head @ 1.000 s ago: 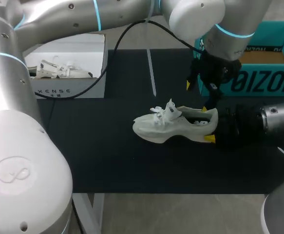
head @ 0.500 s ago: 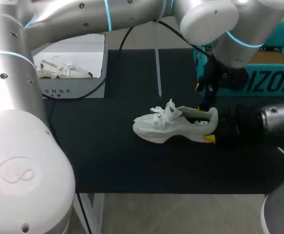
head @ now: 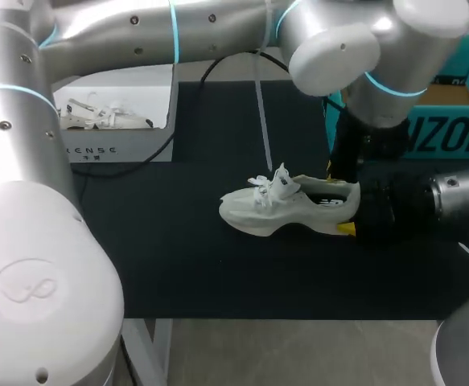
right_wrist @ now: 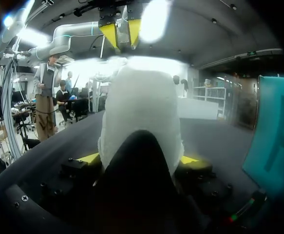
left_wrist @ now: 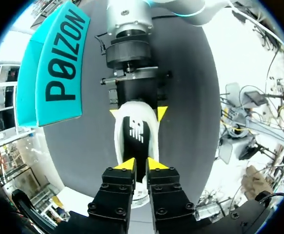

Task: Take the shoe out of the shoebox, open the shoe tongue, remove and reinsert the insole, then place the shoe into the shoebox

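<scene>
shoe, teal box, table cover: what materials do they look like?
Shoe: off-white matte upper, likely synthetic textile or mesh, with a foam-like sole; the weave is too small to tell.
Teal box: cardboard, printed matte outside, plain brown inside.
Table cover: dark matte mat with no glare, perhaps rubber or fabric.

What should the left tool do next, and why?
Probably lower the left tool a little, straight down onto the dark insole. It hangs right over the shoe opening near the heel, and the right tool clamps the heel from both sides, so the shoe should hold steady.
</scene>
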`<state>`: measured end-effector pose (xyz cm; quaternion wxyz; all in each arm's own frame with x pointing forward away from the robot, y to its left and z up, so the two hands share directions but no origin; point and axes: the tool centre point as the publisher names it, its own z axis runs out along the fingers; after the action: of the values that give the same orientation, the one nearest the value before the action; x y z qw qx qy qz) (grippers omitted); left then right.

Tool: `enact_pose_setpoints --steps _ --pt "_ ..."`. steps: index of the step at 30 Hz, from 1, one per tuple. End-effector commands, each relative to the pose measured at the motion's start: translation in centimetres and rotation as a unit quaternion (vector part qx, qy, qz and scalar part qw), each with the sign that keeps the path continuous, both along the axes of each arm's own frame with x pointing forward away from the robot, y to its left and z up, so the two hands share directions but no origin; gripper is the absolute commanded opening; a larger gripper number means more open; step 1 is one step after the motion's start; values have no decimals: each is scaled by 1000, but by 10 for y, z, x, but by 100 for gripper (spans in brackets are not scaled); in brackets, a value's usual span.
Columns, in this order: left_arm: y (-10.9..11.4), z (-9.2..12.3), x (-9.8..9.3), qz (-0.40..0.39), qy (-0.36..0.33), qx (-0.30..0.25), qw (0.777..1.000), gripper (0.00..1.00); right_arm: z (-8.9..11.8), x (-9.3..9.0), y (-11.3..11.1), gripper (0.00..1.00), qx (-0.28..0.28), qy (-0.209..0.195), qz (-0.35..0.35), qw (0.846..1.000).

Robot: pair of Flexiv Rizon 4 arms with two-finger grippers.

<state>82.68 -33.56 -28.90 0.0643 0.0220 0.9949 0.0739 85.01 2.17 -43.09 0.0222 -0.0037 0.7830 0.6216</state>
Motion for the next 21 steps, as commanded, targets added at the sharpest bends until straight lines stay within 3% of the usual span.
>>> enact_pose_setpoints --steps 1,10,21 --pt "3 -14 5 14 -1 -15 1000 0 -5 0 2 0 0 0 0 1000" --pt "-6 -47 14 23 6 -12 1000 0 -5 0 2 0 0 0 0 1000" --pt "5 -65 14 24 26 -14 999 0 -5 0 2 0 0 0 0 1000"
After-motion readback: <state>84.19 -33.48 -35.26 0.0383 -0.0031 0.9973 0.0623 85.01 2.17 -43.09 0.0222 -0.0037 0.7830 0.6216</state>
